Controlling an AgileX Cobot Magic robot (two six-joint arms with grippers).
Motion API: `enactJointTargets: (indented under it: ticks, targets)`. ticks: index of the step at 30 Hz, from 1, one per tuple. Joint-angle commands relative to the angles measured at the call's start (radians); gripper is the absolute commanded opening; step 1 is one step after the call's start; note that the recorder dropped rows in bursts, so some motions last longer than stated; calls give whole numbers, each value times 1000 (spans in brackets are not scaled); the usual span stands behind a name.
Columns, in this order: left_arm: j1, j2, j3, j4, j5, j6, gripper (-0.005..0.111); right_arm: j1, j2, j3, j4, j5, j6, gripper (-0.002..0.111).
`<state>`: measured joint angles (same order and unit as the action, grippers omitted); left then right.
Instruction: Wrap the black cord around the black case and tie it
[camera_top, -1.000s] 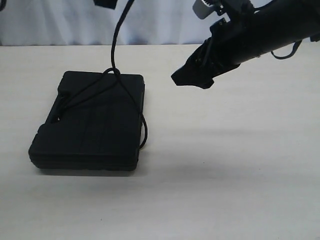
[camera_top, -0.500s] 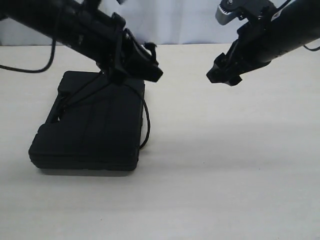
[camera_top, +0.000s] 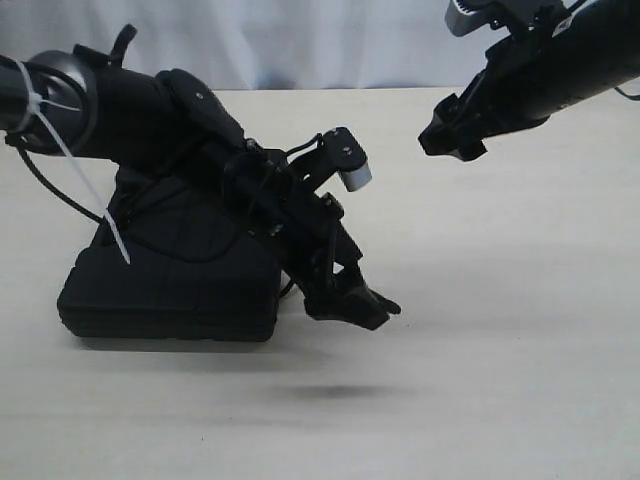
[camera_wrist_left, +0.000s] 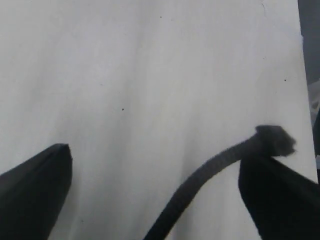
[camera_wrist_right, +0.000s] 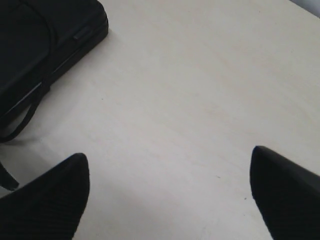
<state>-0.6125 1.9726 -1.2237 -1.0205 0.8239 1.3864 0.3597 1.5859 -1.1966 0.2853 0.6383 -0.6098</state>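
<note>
Compared to half a second back, the left arm has dropped right down across the black case (camera_top: 170, 290). Its end effector (camera_top: 356, 302) now sits low off the case's front right corner, close over the table (camera_top: 500, 380), instead of up by the case's back edge. The right end effector (camera_top: 452, 138) has barely budged and hangs up high, well apart from the case. The left one is spread wide: the black cord (camera_wrist_left: 210, 172) runs loose between its fingers (camera_wrist_left: 275, 195), frayed tip right by one of them, not pinched. The right one is wide too, holding nothing, with the case and a loop of cord off to one side of it.
</note>
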Motion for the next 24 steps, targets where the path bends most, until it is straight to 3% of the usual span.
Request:
enactJointTargets:
  ticks: [1,7,15,24]
  targets:
    - [-17,33,3,-10,8,4,92,-7,-7,4,19,-12,2,81]
    - [-51,50,3,-61,-8,3,92,-7,-7,4,46,-6,-5,81]
    - [-120,85,3,-75,-42,6,103,-7,-7,4,53,5,-7,81]
    - [-119,55,-1,-71,-106,0,104,-7,-10,4,91,9,-52,81]
